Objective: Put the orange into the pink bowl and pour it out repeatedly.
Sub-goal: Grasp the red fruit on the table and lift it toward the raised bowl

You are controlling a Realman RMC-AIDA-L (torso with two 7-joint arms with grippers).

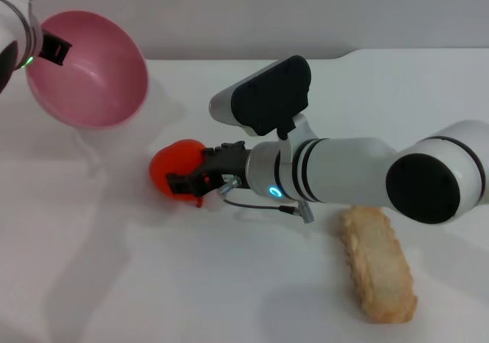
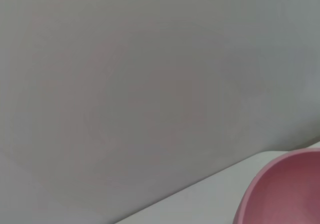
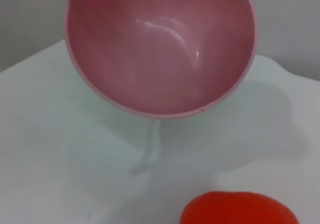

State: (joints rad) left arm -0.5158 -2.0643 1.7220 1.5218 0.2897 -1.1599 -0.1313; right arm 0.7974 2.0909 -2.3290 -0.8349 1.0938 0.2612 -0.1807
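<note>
Zero fruit in tilted pink bowl (image 1: 95,76), clamped by left gripper (image 1: 46,49); right gripper (image 1: 191,179) open around orange (image 1: 172,167) on worktop (image 1: 153,282), reload pending.

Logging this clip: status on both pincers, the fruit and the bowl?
Left pincer clamped on rim of tilted, empty pink plastic bowl, held aloft. Right pincer around lumpy red-orange toy orange on table. Beige biscuit well aside, nothing blocking.
</note>
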